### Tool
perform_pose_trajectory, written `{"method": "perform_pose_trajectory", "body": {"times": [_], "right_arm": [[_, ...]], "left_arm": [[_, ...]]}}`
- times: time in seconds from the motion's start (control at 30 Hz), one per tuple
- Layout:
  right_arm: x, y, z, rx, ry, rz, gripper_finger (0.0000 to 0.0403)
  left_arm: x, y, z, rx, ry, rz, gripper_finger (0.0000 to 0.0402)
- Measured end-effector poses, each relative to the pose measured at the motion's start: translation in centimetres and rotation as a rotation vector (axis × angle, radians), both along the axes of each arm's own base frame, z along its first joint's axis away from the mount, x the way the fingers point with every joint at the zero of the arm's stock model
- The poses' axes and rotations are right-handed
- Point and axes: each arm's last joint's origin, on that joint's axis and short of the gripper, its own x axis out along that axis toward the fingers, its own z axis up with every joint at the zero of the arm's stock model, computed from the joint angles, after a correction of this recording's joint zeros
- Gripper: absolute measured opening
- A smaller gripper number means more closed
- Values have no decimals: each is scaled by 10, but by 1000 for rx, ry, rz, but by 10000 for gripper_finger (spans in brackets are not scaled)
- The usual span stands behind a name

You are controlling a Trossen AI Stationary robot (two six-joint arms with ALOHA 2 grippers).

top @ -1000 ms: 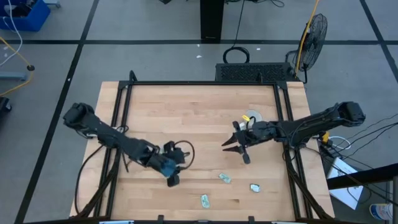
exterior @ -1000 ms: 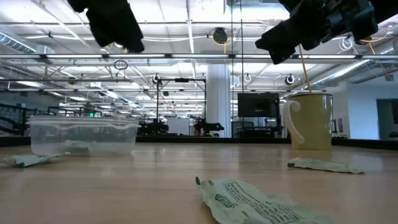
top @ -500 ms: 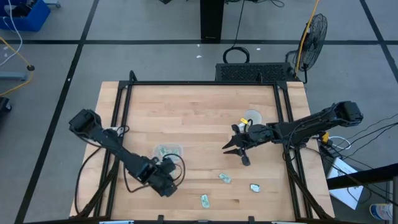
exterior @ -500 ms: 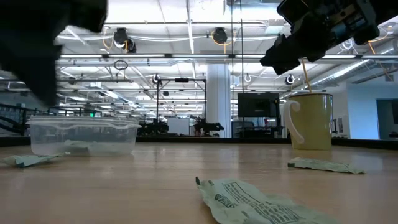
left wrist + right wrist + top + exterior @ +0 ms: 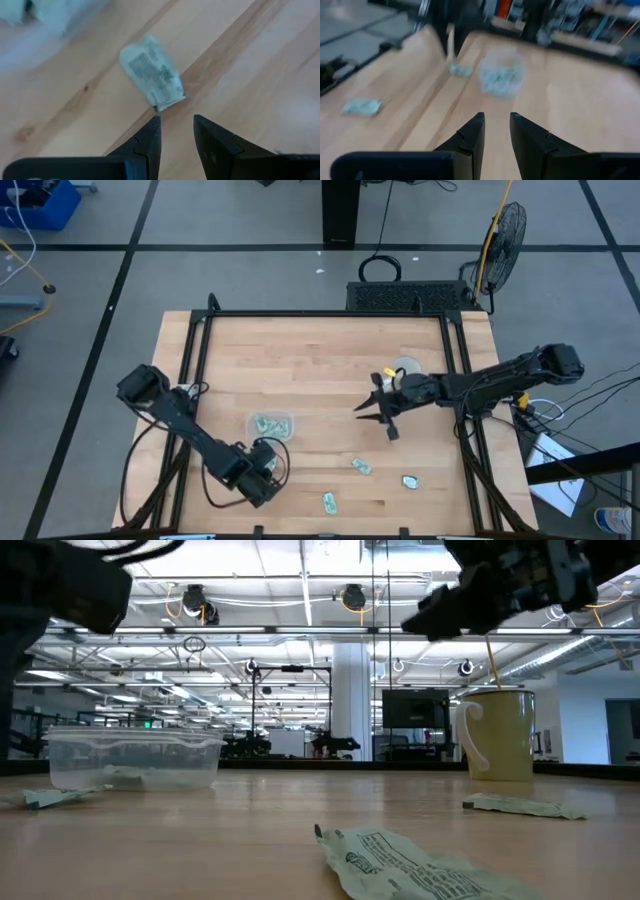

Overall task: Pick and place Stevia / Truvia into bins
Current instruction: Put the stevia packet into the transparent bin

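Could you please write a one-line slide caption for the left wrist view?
Left gripper, jaws slightly parted and empty, hovers just short of a crumpled green-and-white sachet lying on the wooden table.

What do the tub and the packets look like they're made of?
The tub looks like clear, slightly cloudy thin plastic: the room behind shows through its walls. The packets look like matte printed paper, creased and crinkled with dark print, though a thin foil or film lining can't be ruled out.

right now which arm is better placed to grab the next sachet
Left. The left gripper hangs empty right over a loose sachet beside the tub. The right gripper sits mid-table, farther from any sachet.
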Motion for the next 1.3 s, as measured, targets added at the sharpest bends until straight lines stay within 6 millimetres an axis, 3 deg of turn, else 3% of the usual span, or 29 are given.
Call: {"method": "perform_pose_trajectory", "body": {"times": [0.2, 0.53, 0.97, 1.3], "right_arm": [[4, -8, 12, -16, -134, -23, 86], [6, -17, 22, -101, -254, -38, 86], [6, -18, 19, -100, -220, -38, 86], [6, -18, 17, -50, -196, -50, 86]], "left_arm": [[4, -5, -18, -1, 32, -6, 118], [-3, 0, -16, 32, 108, -17, 118], [6, 6, -16, 80, 60, -139, 120], [18, 16, -16, 43, 48, -105, 188]]}}
